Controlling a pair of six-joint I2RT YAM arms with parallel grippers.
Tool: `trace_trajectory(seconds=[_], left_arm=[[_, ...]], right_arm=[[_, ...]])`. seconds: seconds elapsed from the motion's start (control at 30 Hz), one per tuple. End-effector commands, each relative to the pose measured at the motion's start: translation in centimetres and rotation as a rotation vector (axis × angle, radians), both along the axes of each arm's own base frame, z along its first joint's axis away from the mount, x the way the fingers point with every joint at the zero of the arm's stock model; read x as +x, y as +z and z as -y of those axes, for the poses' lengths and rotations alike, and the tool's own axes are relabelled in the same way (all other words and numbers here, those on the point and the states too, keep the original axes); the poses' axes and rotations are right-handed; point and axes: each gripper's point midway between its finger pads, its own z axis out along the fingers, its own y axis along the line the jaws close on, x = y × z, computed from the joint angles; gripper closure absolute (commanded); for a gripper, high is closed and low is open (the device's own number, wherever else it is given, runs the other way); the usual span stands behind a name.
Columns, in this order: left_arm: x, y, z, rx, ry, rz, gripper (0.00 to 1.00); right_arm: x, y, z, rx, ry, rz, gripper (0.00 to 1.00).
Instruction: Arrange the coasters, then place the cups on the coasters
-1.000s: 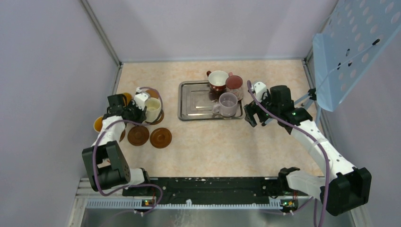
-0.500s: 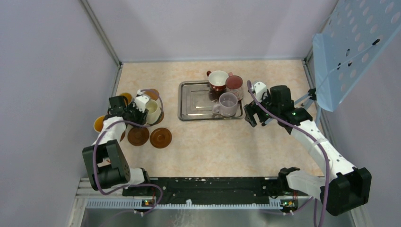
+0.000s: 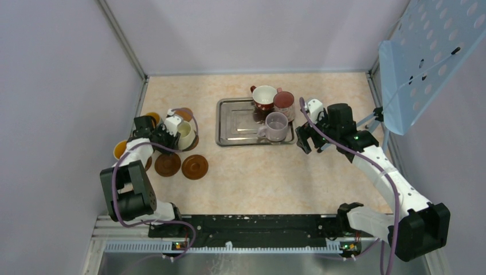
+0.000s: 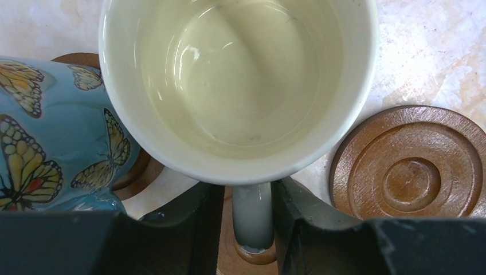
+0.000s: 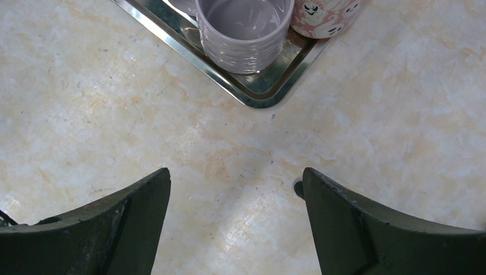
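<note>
The cream cup [image 3: 184, 133] [image 4: 238, 86] stands upright on a brown coaster [image 4: 256, 258] at the left of the table. My left gripper [image 3: 172, 135] [image 4: 249, 195] is open, its fingers either side of the cup's handle [image 4: 252, 217] with a thin gap on the left. A blue butterfly cup [image 4: 51, 143] stands right beside it, and an orange-lined cup [image 3: 119, 150] nearer the wall. Two bare coasters [image 3: 167, 164] [image 3: 195, 167] lie in front. The lilac cup [image 3: 277, 125] [image 5: 243, 28], red cup [image 3: 264, 95] and pink cup [image 3: 284, 99] are at the steel tray [image 3: 235, 129]. My right gripper [image 3: 309, 143] [image 5: 236, 177] hangs open over bare table by the tray's corner.
Another coaster [image 3: 184, 113] shows behind the cream cup, and one [image 4: 412, 172] lies to its right in the left wrist view. A perforated blue panel [image 3: 430, 51] leans in at the upper right. Walls close the table on the left, back and right.
My left gripper's jaws have widened off the cream cup's handle, and the cup now rests on its coaster. The left arm shifted slightly. The right arm has not moved.
</note>
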Motion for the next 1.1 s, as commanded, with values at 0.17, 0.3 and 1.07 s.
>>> trace_trajectory(seconds=[0.17, 0.3, 1.07], left_arm=[[2.2, 1.8, -0.1, -0.021, 0.005, 0.075, 0.56], [2.2, 2.1, -0.1, -0.025, 0.008, 0.064, 0.40], [2.4, 4.6, -0.1, -0.016, -0.028, 0.046, 0.27]], right_arm=[[0.6, 1.3, -0.7, 0.040, 0.009, 0.032, 0.16], [0.7, 1.3, -0.7, 0.037, 0.010, 0.031, 0.16], [0.6, 1.1, -0.7, 0.033, 0.012, 0.034, 0.16]])
